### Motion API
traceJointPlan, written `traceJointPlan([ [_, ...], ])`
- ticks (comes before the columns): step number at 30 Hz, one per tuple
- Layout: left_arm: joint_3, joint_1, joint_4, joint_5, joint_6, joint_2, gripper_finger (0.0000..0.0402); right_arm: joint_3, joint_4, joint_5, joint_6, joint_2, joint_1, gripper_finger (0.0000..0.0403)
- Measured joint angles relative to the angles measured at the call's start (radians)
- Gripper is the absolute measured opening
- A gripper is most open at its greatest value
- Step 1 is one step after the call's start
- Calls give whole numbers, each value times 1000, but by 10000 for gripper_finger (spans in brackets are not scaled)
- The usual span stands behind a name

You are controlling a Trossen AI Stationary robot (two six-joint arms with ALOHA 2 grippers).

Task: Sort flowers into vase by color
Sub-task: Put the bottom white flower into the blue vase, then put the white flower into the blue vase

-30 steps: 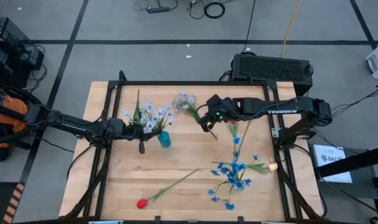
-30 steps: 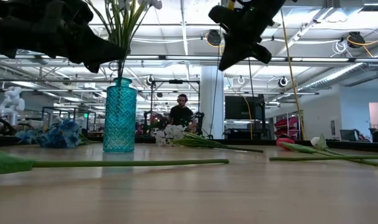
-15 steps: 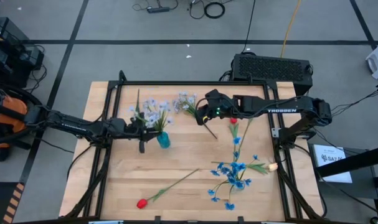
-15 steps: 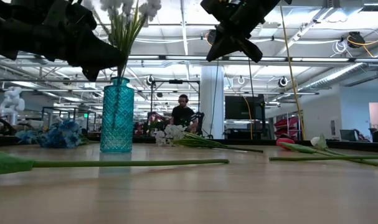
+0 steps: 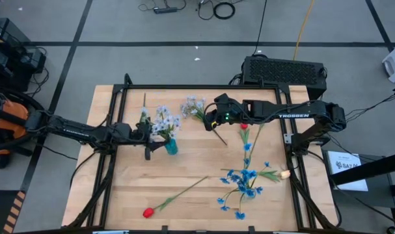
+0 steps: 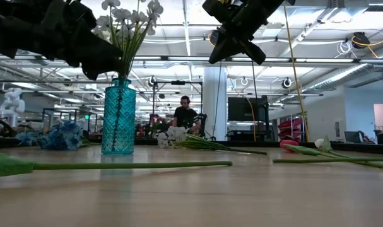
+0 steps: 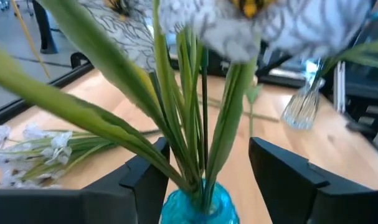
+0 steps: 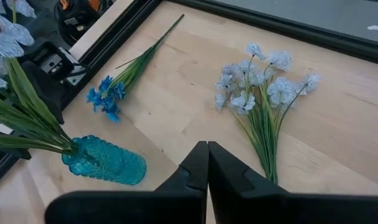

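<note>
A teal glass vase stands left of the table's middle, and the stems of a pale blue-white spray stand in its mouth. My left gripper is open and level just above the vase's mouth, with one finger on each side of the stems and apart from them. My right gripper is shut on nothing and hangs above the table's far middle. Below it a second pale spray lies flat on the wood.
Bright blue sprays stand in a clear glass vase at the right, and a cream bud lies by them. A red tulip lies near the front edge and another beside the right arm. A small blue spray lies far left.
My left gripper has opened and let go of the pale spray's stems. The spray has sunk deeper into the teal vase, its flower heads now lower, and stands there on its own. My right gripper has tipped a little and stays shut.
</note>
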Motion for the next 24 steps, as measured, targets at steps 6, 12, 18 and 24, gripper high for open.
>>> traceJointPlan([
  [6,115,0,-340,13,27,-72,223,0,0,0,-53,0,-23,0],
  [12,248,0,-685,15,13,-136,223,0,16,-94,-88,5,-84,0],
  [18,329,0,-958,2,-89,-193,223,1,57,-287,-168,73,-168,0],
  [24,342,0,-1128,-29,-279,-286,223,78,6,-390,-253,214,-232,0],
])
